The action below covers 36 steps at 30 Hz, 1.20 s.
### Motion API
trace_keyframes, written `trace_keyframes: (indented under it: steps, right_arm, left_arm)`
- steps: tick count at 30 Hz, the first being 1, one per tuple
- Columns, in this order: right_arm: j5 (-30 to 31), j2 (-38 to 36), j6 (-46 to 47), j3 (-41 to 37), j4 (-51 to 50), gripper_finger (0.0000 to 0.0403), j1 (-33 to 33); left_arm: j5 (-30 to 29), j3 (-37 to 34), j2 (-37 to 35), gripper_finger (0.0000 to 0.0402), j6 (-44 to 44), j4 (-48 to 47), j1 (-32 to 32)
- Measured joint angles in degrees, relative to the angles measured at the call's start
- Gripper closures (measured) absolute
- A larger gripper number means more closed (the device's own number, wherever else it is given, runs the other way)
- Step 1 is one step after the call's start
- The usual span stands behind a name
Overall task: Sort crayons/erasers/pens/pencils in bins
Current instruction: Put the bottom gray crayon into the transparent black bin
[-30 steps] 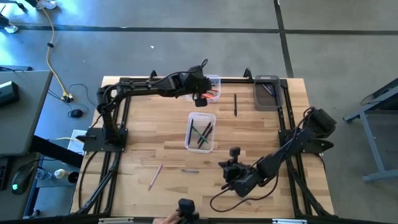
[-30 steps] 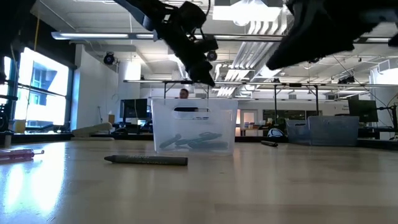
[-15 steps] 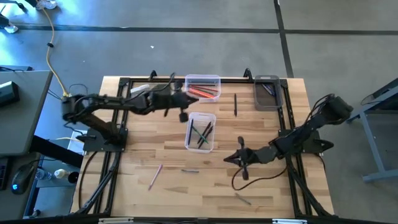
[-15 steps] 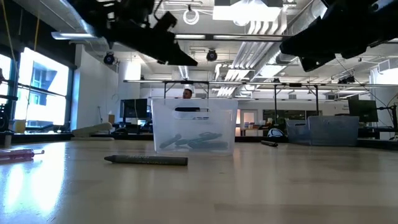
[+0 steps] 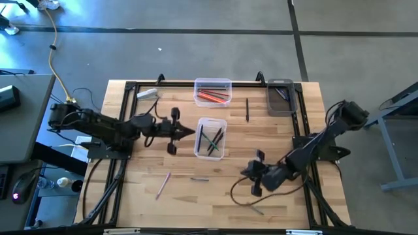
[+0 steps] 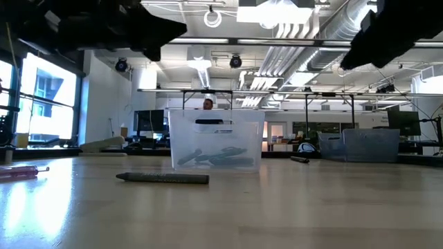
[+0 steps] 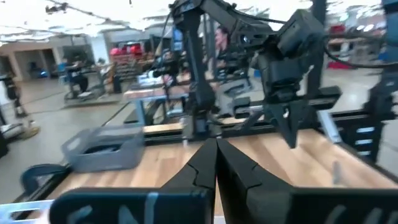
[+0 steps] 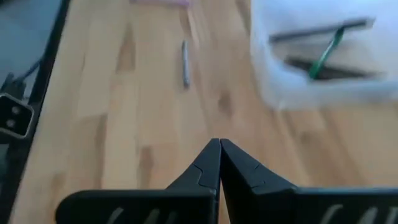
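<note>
The left end effector (image 5: 189, 132) hangs above the tabletop (image 5: 150, 170) just beside the middle clear bin (image 5: 210, 138), its fingers pressed together and empty. The right end effector (image 5: 247, 172) hovers over the near right part of the tabletop, fingers likewise pressed together, holding nothing. The middle bin holds dark and green sticks; a second clear bin (image 5: 213, 91) at the far edge holds red ones, and the smoky grey bin (image 5: 281, 96) sits at the far right corner. A pink pencil (image 5: 162, 185), a grey stick (image 5: 200, 178) and a dark pen (image 5: 247, 109) lie loose on the wood.
</note>
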Motion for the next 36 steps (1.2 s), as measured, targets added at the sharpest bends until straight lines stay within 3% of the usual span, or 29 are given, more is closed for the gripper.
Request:
trace_keyframes:
  steps: [8, 14, 18, 22, 36]
  right_arm:
    - [-9.6, 13.1, 23.6, 14.3, -22.1, 0.0391, 6.5]
    - [-17.2, 20.5, 35.5, 21.4, -29.1, 0.0323, 10.2]
    - [-20.5, 23.4, 37.2, 23.4, -28.7, 0.0272, 12.2]
    - [-21.8, 24.6, 37.5, 23.7, -28.2, 0.0247, 13.7]
    - [-23.9, 29.2, 38.7, 23.7, -24.5, 0.0263, 15.0]
  left_arm:
    - [-1.2, -1.9, 0.0, 0.0401, -0.5, 5.9, -2.9]
    - [-1.2, -1.9, 0.0, 0.0401, -0.3, 5.6, -3.1]
    - [-1.2, -1.9, 0.0, 0.0401, 0.1, 5.7, -3.0]
    - [-1.4, -1.9, 0.0, 0.0401, 0.5, 5.7, -2.9]
    - [-4.2, -1.9, 0.1, 0.0401, 0.9, 5.7, -2.9]
